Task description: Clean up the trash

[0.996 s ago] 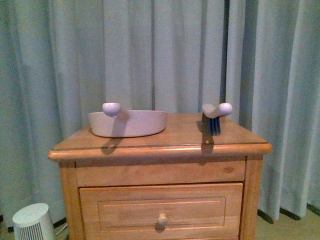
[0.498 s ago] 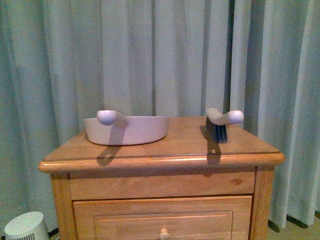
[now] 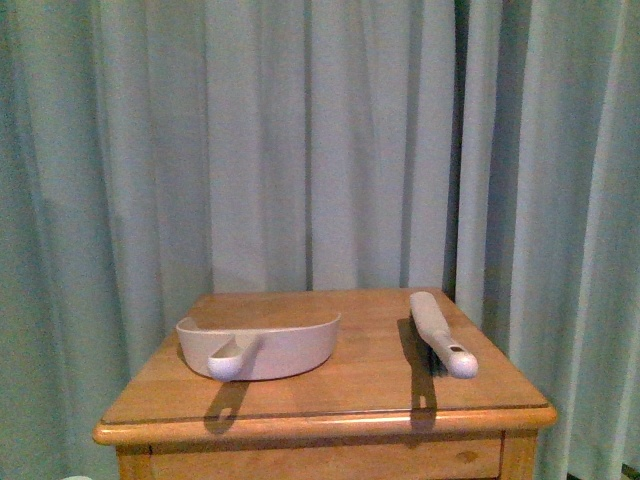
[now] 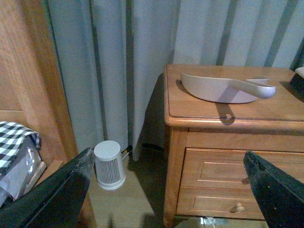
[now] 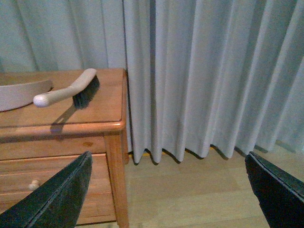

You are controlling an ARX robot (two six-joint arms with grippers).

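Dustpan, brush on nightstand; curtains behind

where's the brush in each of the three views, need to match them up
Front view: the brush lies on the right of the cabinet top, handle toward the camera.
Left wrist view: only a dark sliver shows, cut off at the picture's edge, beyond the dustpan.
Right wrist view: it lies bristles down near the cabinet's curtain-side edge.
Shared landmark: the dustpan, beside the brush in every view.
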